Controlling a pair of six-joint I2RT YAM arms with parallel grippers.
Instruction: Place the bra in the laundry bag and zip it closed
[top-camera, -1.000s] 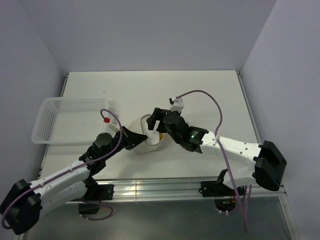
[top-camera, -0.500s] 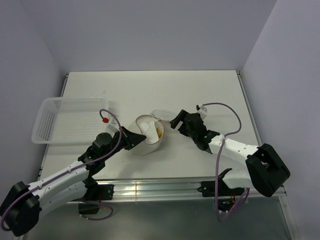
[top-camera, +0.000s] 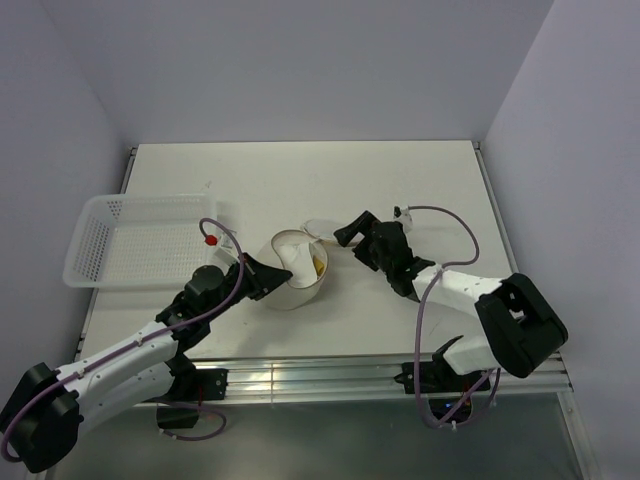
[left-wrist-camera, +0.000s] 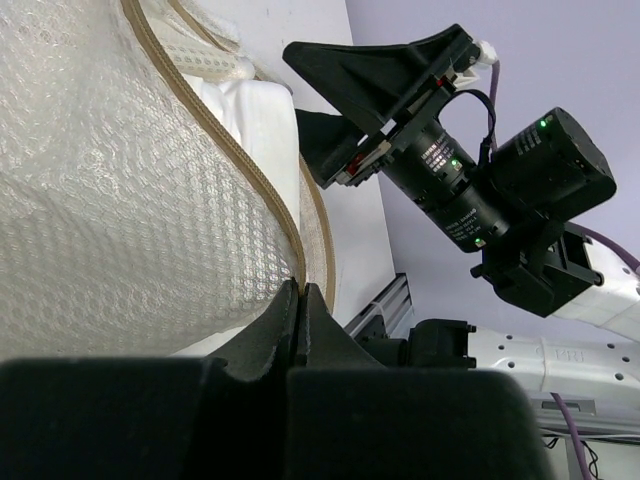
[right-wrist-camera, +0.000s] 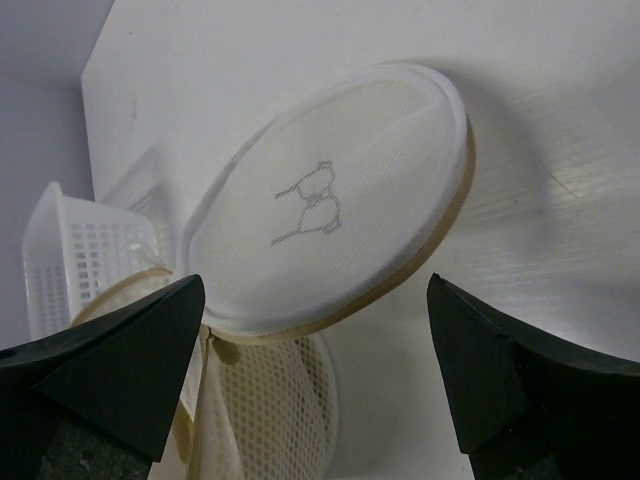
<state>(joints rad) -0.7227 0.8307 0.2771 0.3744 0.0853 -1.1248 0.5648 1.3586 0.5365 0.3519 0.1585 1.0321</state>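
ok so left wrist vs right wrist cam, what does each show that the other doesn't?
Left wrist only: the left claw pinched shut on the laundry bag at its zipper rim, and the right claw open opposite it, holding nothing.
Right wrist only: the bag's round lid, swung open, with a dark mark at its centre, and the white basket off to the left.
Both: the bag's mesh wall, the brownish rim and the white table.

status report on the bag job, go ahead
Left gripper shut on bag. Right gripper open, by lid. Bra in bag, lid open, not zipped. Nothing blocking.
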